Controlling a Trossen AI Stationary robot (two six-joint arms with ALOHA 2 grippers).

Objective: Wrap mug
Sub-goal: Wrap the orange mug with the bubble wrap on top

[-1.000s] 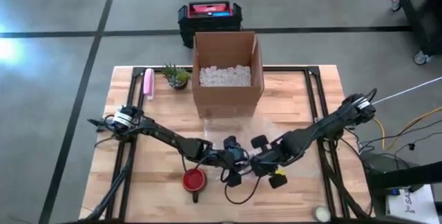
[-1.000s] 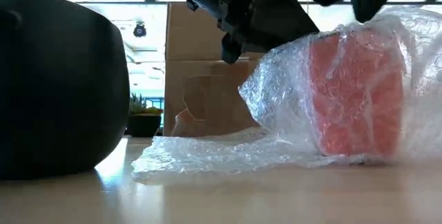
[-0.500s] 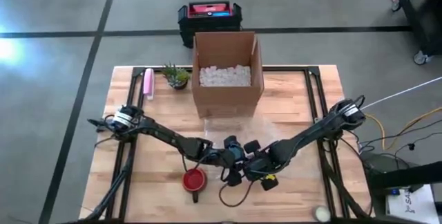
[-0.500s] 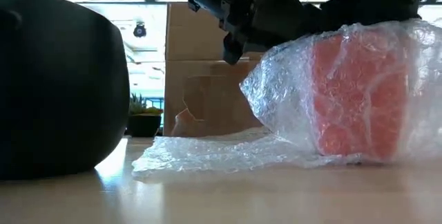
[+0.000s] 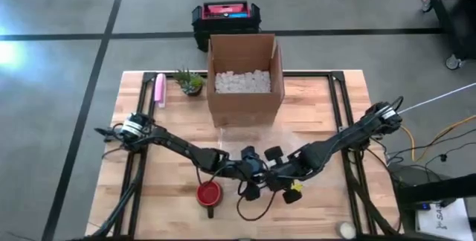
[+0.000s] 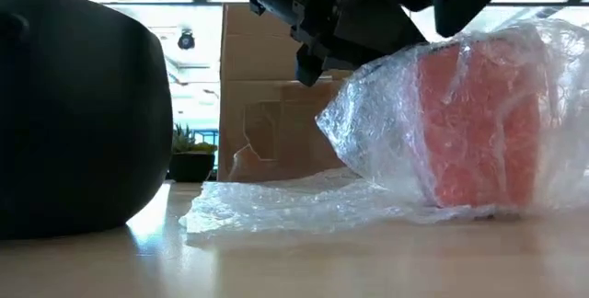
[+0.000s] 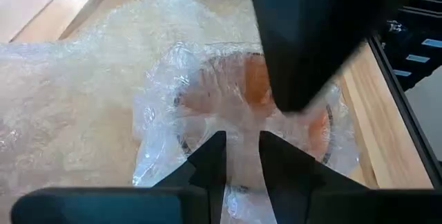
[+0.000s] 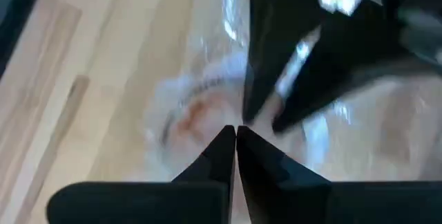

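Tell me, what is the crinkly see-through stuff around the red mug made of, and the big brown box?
The clear crinkly sheet looks like plastic bubble wrap: shiny, with tiny bubbles. The open brown box looks like matte cardboard, with folded flaps.

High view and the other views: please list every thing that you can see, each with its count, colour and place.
table: one, light wood, under everything
cardboard box: one, brown, white filling inside, far middle of table
plant: one, green, left of box
pink thing: one, far left of table
case: one, black and red, on floor behind table
red round thing: one, near edge, left of centre
bubble wrap: one sheet, clear, table centre
mug: one, red-orange, inside the wrap
left tool: dark, slightly open, over wrapped mug
right tool: dark, shut, above mug
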